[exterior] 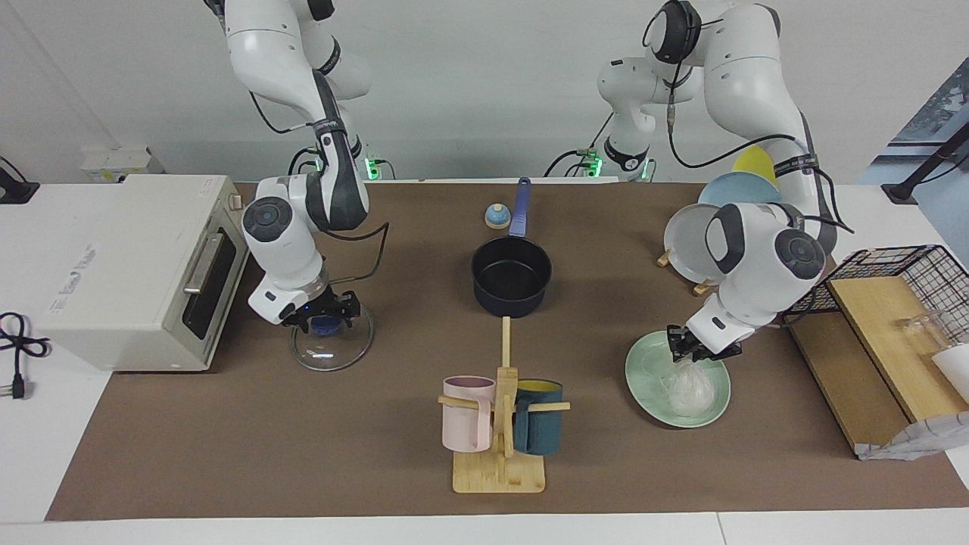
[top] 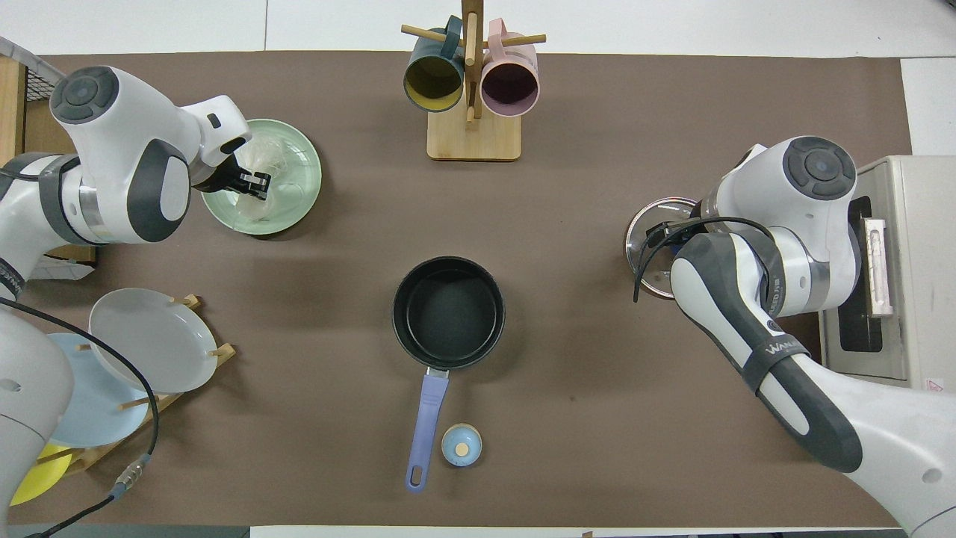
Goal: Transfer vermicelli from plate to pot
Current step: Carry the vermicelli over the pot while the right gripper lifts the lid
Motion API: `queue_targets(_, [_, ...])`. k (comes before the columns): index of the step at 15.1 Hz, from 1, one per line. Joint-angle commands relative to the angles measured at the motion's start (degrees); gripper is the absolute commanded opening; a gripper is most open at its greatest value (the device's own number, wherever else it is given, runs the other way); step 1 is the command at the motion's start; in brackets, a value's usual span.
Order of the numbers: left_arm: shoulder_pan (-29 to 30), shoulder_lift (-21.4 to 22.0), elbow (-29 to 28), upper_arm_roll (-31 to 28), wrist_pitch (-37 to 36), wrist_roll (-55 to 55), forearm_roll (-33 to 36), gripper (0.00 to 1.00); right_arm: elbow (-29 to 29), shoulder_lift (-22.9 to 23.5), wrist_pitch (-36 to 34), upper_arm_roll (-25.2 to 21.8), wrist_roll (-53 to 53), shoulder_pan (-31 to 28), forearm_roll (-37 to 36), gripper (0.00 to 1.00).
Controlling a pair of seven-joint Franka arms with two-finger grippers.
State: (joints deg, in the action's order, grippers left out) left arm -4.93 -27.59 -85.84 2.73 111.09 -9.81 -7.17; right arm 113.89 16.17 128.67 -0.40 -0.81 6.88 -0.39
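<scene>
Left gripper [exterior: 695, 350] over glassy, tangled vermicelli [exterior: 689, 390] — round mint plate [exterior: 643, 378].

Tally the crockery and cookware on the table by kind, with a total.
Plates: 4 — mint plate holding the vermicelli, plus grey plate, light blue plate and yellow plate in the rack
Mugs: 2 — pink mug, teal mug
Pots: 1 — navy pot
Glass lids: 1 — glass lid
Total: 8
</scene>
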Motion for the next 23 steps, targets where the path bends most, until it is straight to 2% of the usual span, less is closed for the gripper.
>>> queue_targets(1, [-0.1,2.6,6.9,-0.7,-11.9,6.4,-3.8,0.00,1.0,-0.7,0.7,0.3,-2.7,-0.7,1.4,0.66])
queue_targets(4, [-1.4,9.6,7.5,0.3,-17.1,19.3,-8.3,0.00,0.4,-0.7,-0.1,0.3,-2.9,-0.8,1.4,0.45])
queue_targets(7, [-8.0,16.8,4.0,1.0,-23.4,26.0,-8.7,0.00,-2.3,-0.6,-3.1,0.3,-2.9,-0.6,1.4,0.43])
queue_targets(9, [-13.6,18.6,1.5,1.0,-24.3,32.4,-8.7,0.00,-5.7,-0.7,-7.3,0.3,-2.9,0.0,1.4,0.40])
queue_targets(11, [-18.6,22.1,-5.0,1.0,-21.6,37.0,-8.9,0.00,-7.4,-1.3,-10.6,0.4,-2.8,0.2,1.4,0.37])
queue_targets(14, [-23.6,27.7,-19.1,1.0,-10.8,38.4,-10.0,0.00,-10.5,-3.3,-16.0,1.5,-2.8,0.2,1.4,0.25])
queue_targets(17, [-27.8,27.2,-25.8,1.0,-2.6,40.3,-10.0,0.00,-16.1,-3.3,-24.1,3.1,-1.9,0.4,1.4,0.02])
queue_targets(20, [-29.2,25.6,-29.8,1.0,4.3,40.2,-10.0,0.00,-20.6,-3.9,-30.9,4.2,-1.6,0.4,1.5,0.00])
queue_targets(23, [-29.6,24.3,-30.0,1.0,5.9,39.6,-10.0,0.00,-23.3,-4.0,-35.2,5.9,0.7,0.5,1.5,0.00])
